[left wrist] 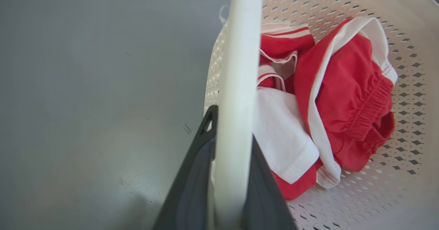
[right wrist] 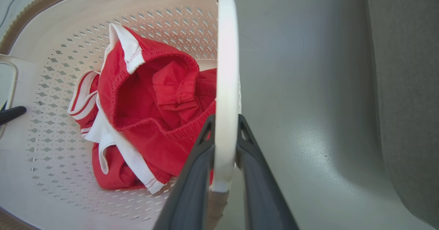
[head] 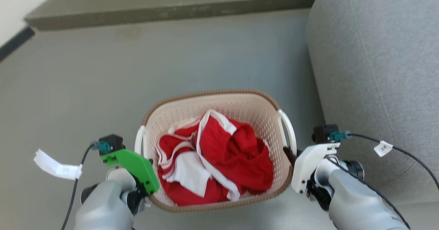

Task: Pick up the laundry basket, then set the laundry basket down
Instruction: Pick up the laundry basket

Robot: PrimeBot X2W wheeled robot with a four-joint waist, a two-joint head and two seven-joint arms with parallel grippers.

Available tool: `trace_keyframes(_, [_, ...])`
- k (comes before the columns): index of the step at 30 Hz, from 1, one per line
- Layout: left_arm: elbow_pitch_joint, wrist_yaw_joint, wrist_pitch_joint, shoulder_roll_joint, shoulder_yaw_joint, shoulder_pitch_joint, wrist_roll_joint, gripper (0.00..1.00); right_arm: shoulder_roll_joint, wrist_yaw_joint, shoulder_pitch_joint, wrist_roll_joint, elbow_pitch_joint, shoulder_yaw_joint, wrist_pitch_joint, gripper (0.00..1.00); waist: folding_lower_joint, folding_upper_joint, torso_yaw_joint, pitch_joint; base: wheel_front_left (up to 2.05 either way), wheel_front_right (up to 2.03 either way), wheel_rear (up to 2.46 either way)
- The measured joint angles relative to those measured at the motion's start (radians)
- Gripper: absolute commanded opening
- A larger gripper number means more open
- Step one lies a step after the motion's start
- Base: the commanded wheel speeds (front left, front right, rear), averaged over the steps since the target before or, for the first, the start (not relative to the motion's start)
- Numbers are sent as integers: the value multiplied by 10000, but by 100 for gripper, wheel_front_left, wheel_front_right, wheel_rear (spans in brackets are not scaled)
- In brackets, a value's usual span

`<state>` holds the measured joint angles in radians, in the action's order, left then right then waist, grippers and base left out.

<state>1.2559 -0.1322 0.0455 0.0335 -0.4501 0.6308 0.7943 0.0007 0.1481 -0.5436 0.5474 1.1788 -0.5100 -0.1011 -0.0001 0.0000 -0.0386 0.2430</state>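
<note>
Your left gripper (left wrist: 232, 127) and right gripper (right wrist: 225, 120) each clamp 1 white handle (left wrist: 236, 68) of the laundry basket (head: 240, 108), fingers narrowly parted around it.

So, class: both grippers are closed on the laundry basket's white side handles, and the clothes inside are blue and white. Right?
No. The clothes are red and white, as the head view shows. The left gripper and right gripper are indeed closed on the white side handles of the laundry basket.
</note>
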Motion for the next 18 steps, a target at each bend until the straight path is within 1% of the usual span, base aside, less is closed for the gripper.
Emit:
trace_keyframes(4, [50,0,161,-8,-33,-457,117,0,-2,0,412,182,-23,-215,259,0,0,0,-48,-610,0,0,0])
trace_keyframes(18, [169,-2,552,-6,-123,-1535,474,0,10,0,1255,673,10,-658,993,0,0,0,-245,-2093,0,0,0])
